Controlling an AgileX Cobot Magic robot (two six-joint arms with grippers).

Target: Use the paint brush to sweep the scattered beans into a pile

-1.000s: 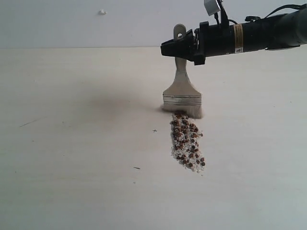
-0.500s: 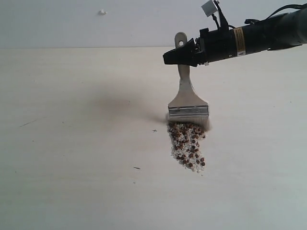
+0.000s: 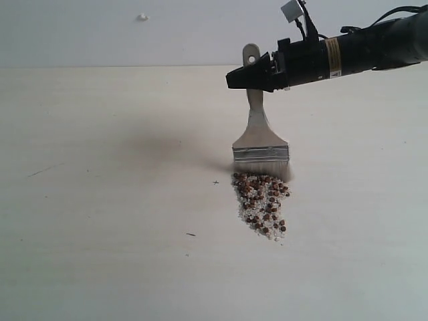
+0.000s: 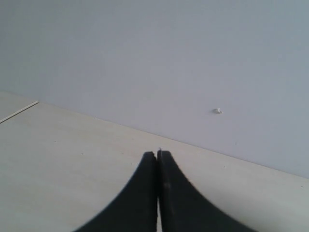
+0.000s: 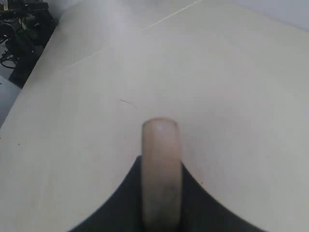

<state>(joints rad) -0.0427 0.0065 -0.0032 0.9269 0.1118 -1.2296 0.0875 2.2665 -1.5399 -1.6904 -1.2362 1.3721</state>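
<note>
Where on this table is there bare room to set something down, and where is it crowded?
Bare: the wide table left of the beans, and the strip to their right. Crowded: the middle, where the paint brush in the right gripper stands at the beans' edge.

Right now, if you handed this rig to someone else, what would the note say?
Left gripper: shut, empty, above the table, not in the exterior view.
Right gripper: shut on the paint brush handle; brush upright, bristles down on the table.
Beans: one tapering streak mixed with whitish crumbs, bristles at its wide end.
Done: beans gathered into that single streak.
Left: push the streak together along its length into a compact pile.
</note>
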